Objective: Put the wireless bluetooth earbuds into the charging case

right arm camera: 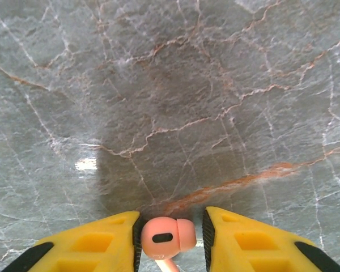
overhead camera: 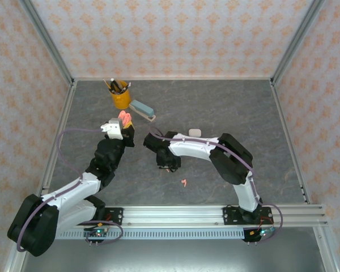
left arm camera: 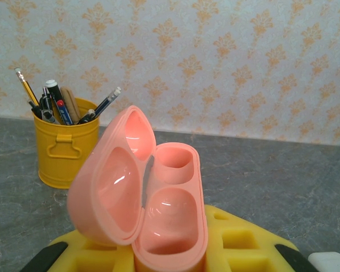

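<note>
Left jaws clamp open pink case (left arm camera: 171,222); right jaws close on pink earbud (right arm camera: 162,237).

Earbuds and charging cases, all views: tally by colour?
Pink earbuds: 2
Pink charging case, open: 1
White charging case: 1
Total: 4

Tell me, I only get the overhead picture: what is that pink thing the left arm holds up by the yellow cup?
Observer: A pink charging case, lid swung open, clamped in the left gripper.
Operator: Anything inside it?
Observer: No, both wells are empty.
Operator: And the right arm?
Observer: Its right gripper is closing on a pink earbud between its fingers, on the table.
</note>
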